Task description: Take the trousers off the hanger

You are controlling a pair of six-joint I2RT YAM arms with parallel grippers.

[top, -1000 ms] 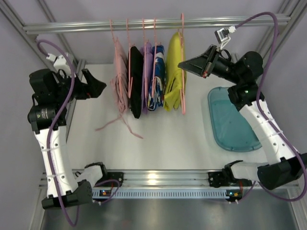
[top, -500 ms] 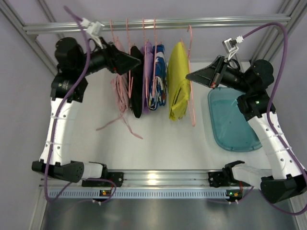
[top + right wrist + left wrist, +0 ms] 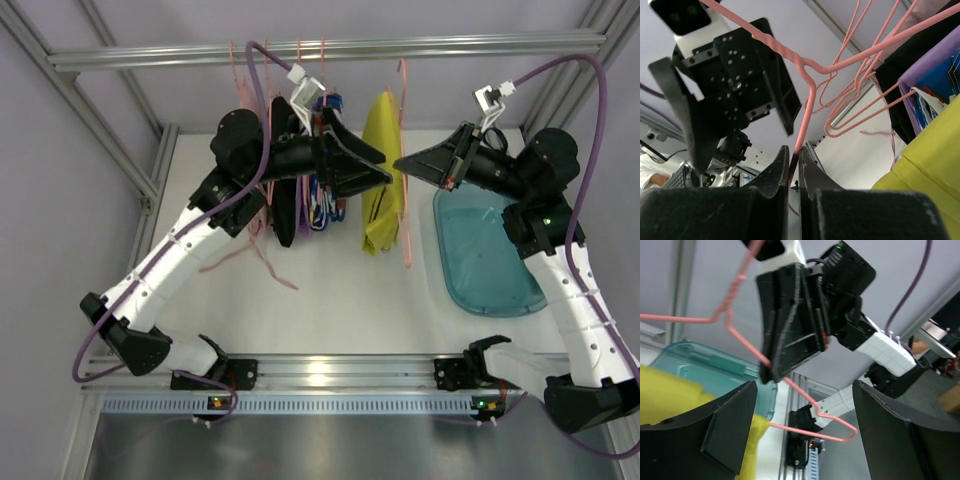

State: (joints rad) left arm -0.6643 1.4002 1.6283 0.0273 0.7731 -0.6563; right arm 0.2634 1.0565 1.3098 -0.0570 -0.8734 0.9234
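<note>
One hanger (image 3: 807, 107) in right end effector (image 3: 794, 155) near teal tub (image 3: 490, 262); left end effector (image 3: 802, 388) wide.

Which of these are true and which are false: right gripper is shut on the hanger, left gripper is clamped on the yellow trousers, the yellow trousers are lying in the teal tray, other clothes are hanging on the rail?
1. The right gripper is shut on the hanger. True.
2. The left gripper is clamped on the yellow trousers. False: its jaws stand open close by the trousers, with no cloth gripped between them.
3. The yellow trousers lie in the teal tray. False: they hang from the hanger, to the left of the tray.
4. Other garments hang from the rail, left of the yellow trousers. True.
</note>
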